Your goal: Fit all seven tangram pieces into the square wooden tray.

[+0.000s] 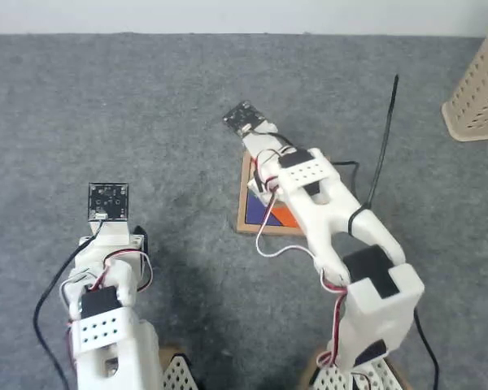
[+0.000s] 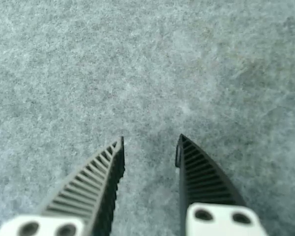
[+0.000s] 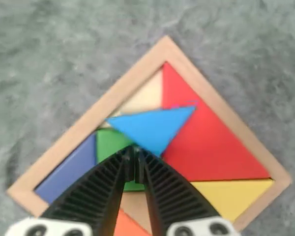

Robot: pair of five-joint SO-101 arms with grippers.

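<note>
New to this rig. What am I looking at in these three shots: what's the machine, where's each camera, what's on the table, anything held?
Two small robot arms sit side by side at a table covered in grey carpet. The high view comes from a fixed camera looking down on both. The other two pictures come from a camera on each arm's wrist, looking out past its fingers.

The left gripper is open over bare carpet and holds nothing. The right gripper is shut on a corner of a blue triangle, which overlaps other pieces.

Under it is the square wooden tray, holding a red piece, yellow piece, green piece, purple-blue piece and orange piece. In the high view the right arm covers most of the tray.
</note>
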